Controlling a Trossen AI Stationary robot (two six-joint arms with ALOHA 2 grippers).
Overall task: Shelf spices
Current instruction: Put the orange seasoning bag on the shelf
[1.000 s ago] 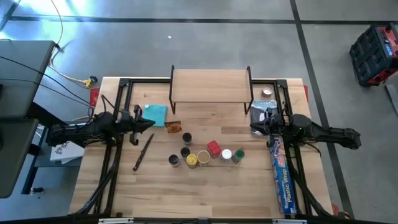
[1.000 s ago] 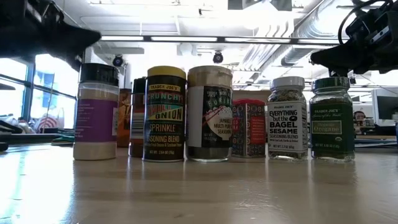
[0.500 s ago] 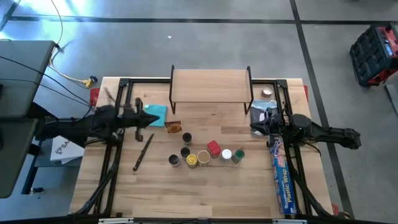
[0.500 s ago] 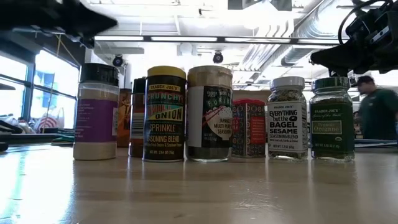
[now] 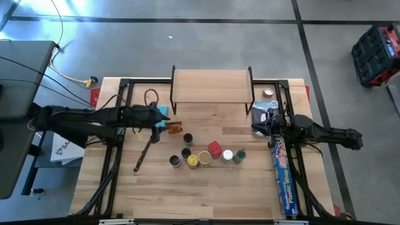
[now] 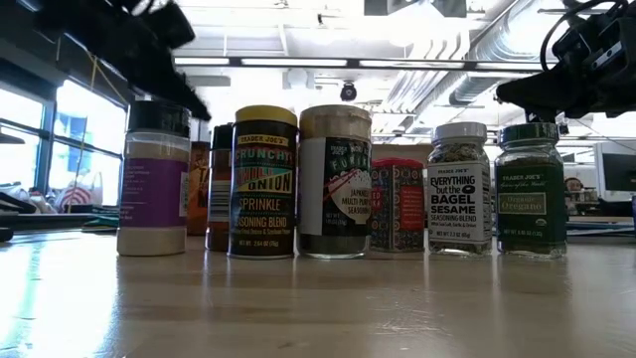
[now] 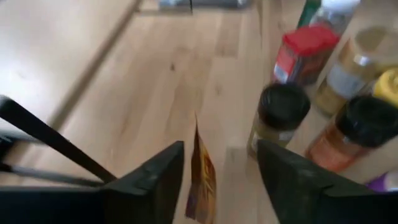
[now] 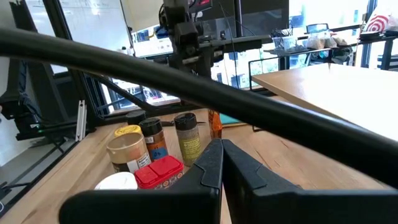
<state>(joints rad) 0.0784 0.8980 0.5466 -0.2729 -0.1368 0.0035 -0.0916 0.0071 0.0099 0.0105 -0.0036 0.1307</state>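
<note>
Several spice jars (image 5: 205,155) stand upright in a cluster at the table's middle; the low view shows them in a row (image 6: 333,184). A thin orange-brown packet (image 7: 202,180) stands on edge just left of them (image 5: 174,128). My left gripper (image 7: 219,149) is open, with one finger on either side of the packet; no touch shows. It reaches in from the table's left (image 5: 161,124). The shelf (image 5: 211,86) stands at the far middle, its board bare. My right gripper (image 8: 221,163) is shut and waits at the right (image 5: 256,129).
A teal cloth (image 5: 162,110) lies partly under my left gripper. A thin dark utensil (image 5: 143,154) lies near left of the jars. A long blue plastic wrap box (image 5: 283,178) runs along the right edge. A silvery bag (image 5: 261,107) and small tin (image 5: 268,94) sit far right.
My left gripper has swung from the table's left side toward the right, over the teal cloth, and now reaches the orange-brown packet. The jars, the packet and my right arm have kept still.
</note>
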